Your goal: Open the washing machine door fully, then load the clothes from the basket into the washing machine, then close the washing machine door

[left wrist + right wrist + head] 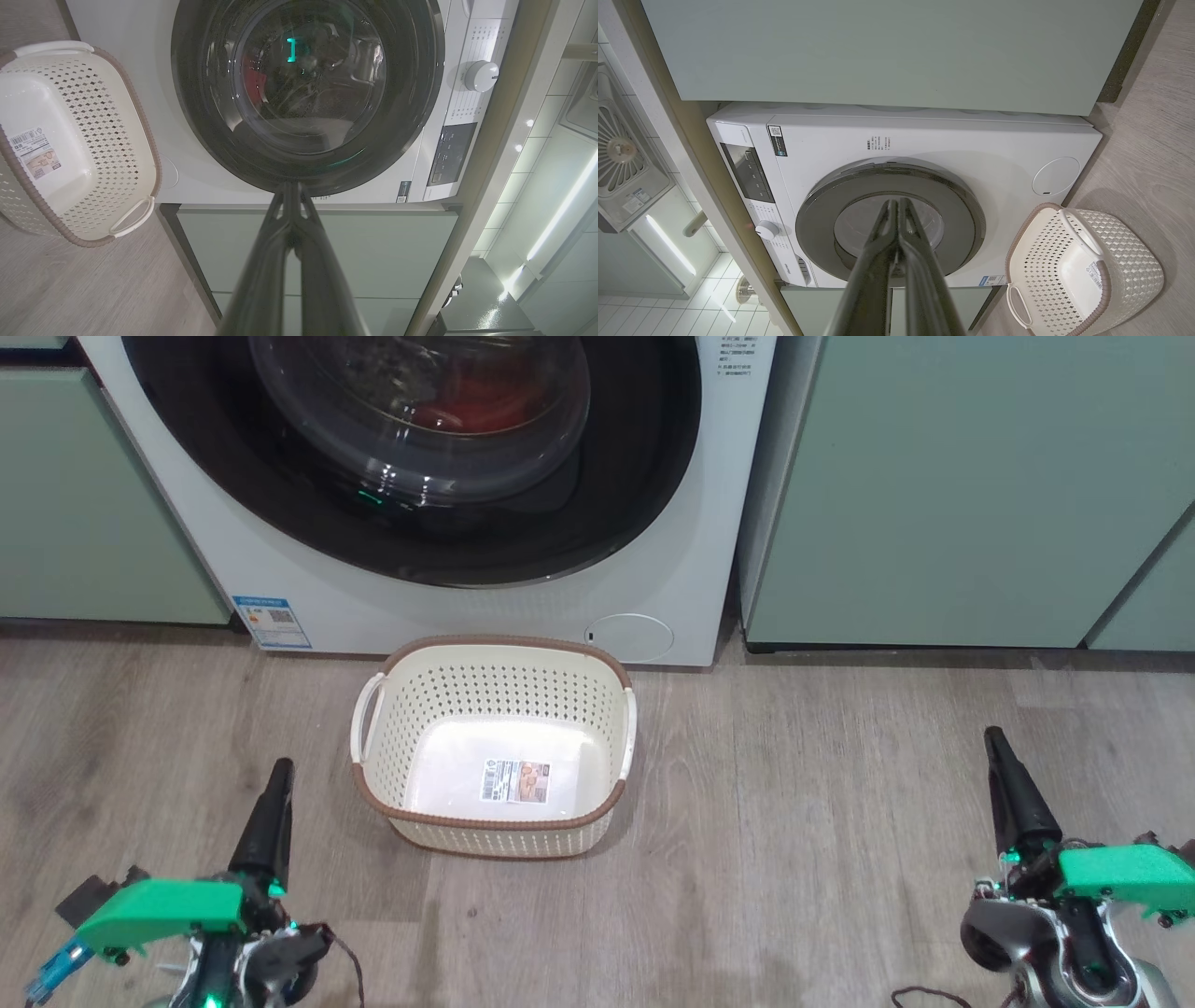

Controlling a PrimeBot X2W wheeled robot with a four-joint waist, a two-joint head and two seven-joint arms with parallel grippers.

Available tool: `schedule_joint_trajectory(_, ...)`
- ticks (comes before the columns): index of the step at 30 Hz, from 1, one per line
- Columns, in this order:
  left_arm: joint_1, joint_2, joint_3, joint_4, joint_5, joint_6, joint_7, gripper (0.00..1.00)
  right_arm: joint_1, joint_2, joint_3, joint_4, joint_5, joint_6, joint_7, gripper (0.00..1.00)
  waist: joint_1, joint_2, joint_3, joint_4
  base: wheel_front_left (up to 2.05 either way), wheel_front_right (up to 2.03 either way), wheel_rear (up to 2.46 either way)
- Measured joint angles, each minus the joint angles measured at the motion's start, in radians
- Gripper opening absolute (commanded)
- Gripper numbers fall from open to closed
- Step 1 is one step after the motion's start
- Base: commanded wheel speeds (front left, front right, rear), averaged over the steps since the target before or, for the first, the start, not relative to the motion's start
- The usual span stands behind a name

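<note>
The white washing machine (448, 607) stands ahead with its black-rimmed round door (644, 457) closed flat against its front. Red clothes (476, 406) show through the glass bowl, inside the drum. On the floor before it sits the cream basket (493, 821), with just a label on its bottom. My left gripper (275, 784) hangs low at the left, shut and holding nothing, apart from the basket. My right gripper (997, 747) is low at the right, shut and holding nothing too. The left wrist view has the door (420, 93) and basket (93, 154); the right wrist view has the door (817, 228) and basket (1125, 275).
Pale green cabinets (962, 495) flank the machine on both sides. Wood-look floor (794, 821) spreads around the basket and between my arms. A control panel and white dial (481, 75) sit at the machine's top end.
</note>
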Motion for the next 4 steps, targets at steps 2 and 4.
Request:
schedule_joint_trajectory(2,0.0,0.0,0.0,0.0,0.0,0.0,0.0,0.0,0.0,0.0,0.0,0.0,0.0,0.0,0.0,0.0,0.0,0.0,0.0,0.0,0.0,0.0,0.0)
schedule_joint_trajectory(4,0.0,0.0,0.0,0.0,0.0,0.0,0.0,0.0,0.0,0.0,0.0,0.0,0.0,0.0,0.0,0.0,0.0,0.0,0.0,0.0,0.0,0.0,0.0)
